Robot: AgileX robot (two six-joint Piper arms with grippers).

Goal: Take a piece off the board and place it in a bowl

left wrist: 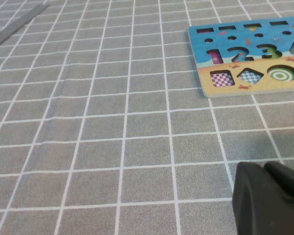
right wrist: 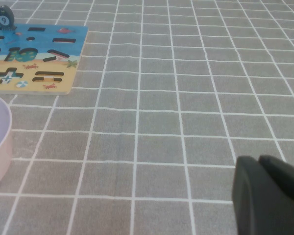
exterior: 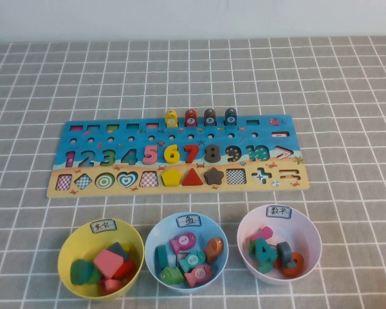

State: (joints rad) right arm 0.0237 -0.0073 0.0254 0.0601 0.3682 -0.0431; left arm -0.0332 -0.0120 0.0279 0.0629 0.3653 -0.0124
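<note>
The board (exterior: pixel 180 129) lies flat across the middle of the table, and the pink piece shaped like a 5 (exterior: pixel 150 154) sits in its numeral row between the 4 and the yellow 6 (exterior: pixel 172 154). The pale pink bowl (exterior: pixel 302 225) stands in front of the board's right end and holds several number pieces. Neither arm shows in the high view. My left gripper (left wrist: pixel 263 166) is shut and empty, low over bare cloth, well short of the board's left end (left wrist: pixel 264 88). My right gripper (right wrist: pixel 258 159) is shut and empty too, off to the right of the pink bowl (right wrist: pixel 0 147).
A yellow bowl (exterior: pixel 71 239) with shape pieces and a light blue bowl (exterior: pixel 159 228) with fish pieces stand left of the pink one. Several pegs (exterior: pixel 190 118) stand upright along the board's far edge. A grey checked cloth covers the table.
</note>
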